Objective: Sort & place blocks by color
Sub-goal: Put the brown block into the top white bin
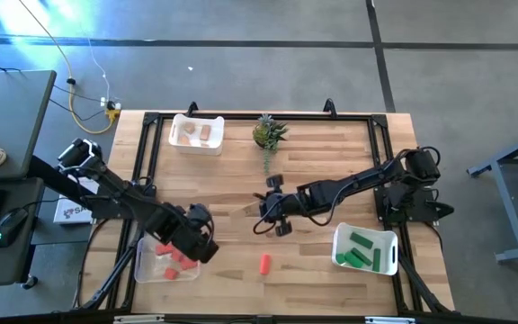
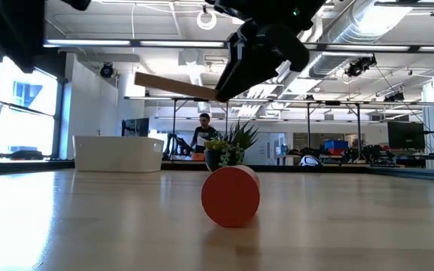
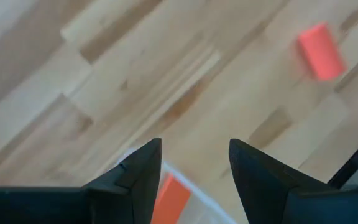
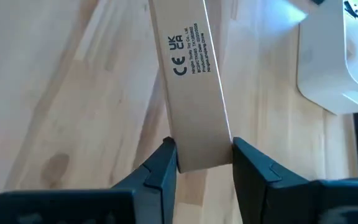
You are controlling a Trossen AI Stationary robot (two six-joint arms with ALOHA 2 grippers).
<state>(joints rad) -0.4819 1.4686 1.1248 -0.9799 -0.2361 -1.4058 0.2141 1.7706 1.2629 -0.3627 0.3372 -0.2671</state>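
Tan block (image 4: 194, 87) between right gripper (image 4: 202, 163) jaws.

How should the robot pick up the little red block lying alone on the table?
The red block lies flat on the table, with bare wood all round. Probably best from straight above, fingers closing across its narrow middle. The low view shows a round end, so it may roll if nudged. The left gripper, open by the bin, is free.

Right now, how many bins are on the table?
3: a white bin at the far edge holding tan blocks, a clear bin under the left gripper, and a white bin with green blocks near the right arm.
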